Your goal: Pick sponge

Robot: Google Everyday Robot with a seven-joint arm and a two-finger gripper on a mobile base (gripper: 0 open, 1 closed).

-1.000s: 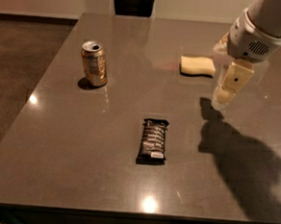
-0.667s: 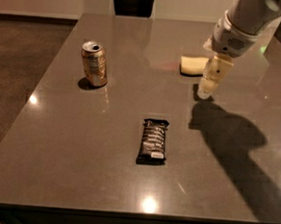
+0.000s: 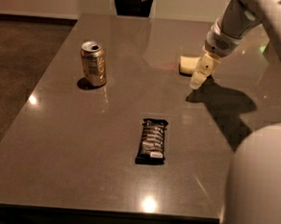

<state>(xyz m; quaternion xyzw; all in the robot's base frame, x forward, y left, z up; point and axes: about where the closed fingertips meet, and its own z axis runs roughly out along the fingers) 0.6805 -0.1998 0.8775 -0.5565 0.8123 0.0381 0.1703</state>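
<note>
The sponge (image 3: 187,64) is a small pale-yellow foam block lying flat on the grey table (image 3: 102,178), at the back right. My gripper (image 3: 201,73) hangs from the arm coming in from the upper right. Its cream tips sit above the table, in front of the sponge's middle, overlapping the sponge's right end in the camera view. It holds nothing that I can see.
A gold soda can (image 3: 93,63) stands upright at the left. A black snack bar (image 3: 152,140) lies in the middle front. A person in dark clothes (image 3: 131,0) stands behind the far table edge. Part of my white body (image 3: 261,185) fills the lower right.
The gripper has moved left and towards the far side, from well right of the sponge to in front of it. The sponge, can and bar have not moved.
</note>
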